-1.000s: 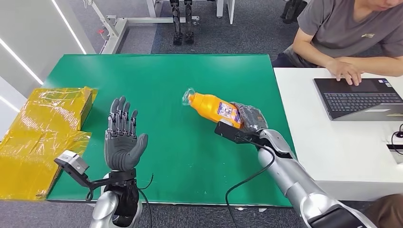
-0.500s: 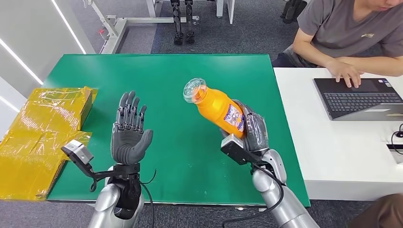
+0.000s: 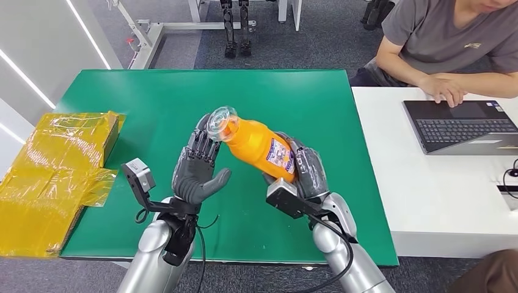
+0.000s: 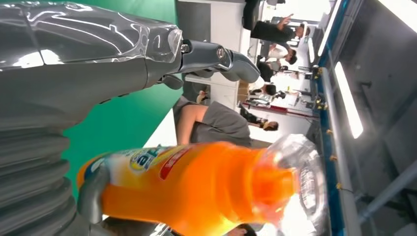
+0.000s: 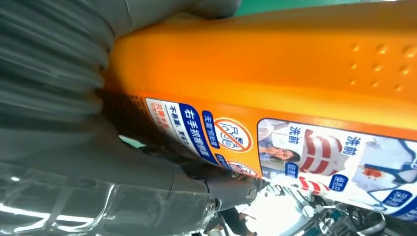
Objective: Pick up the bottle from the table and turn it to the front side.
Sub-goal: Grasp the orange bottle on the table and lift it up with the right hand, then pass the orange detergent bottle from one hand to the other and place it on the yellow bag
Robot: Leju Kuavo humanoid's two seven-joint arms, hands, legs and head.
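- While the right hand (image 3: 303, 174) grips the lower body of the bottle (image 3: 253, 141), the bottle hangs clear above the green desk (image 3: 183, 104), tilted with its clear cap toward the left hand.
- Compared with a second ago, the bottle has come up higher above the desk and swung inward, from the right half toward the middle, its cap now higher and nearer the robot.
- The left hand (image 3: 196, 168) has moved in from the left side; it is spread, palm up, holding nothing, its fingertips (image 3: 204, 135) just beside the cap. Whether they touch it I cannot tell.
- In the right wrist view the label (image 5: 305, 152) with printed pictures and small text faces that camera; in the left wrist view another part of the label (image 4: 147, 158) shows on the orange body.
- Judged from this, the pick-up is done and the turning is in hand: the left hand looks placed to take or steady the cap end.
- A person (image 3: 452, 43) sits at a laptop (image 3: 464, 125) on the white desk, well apart.
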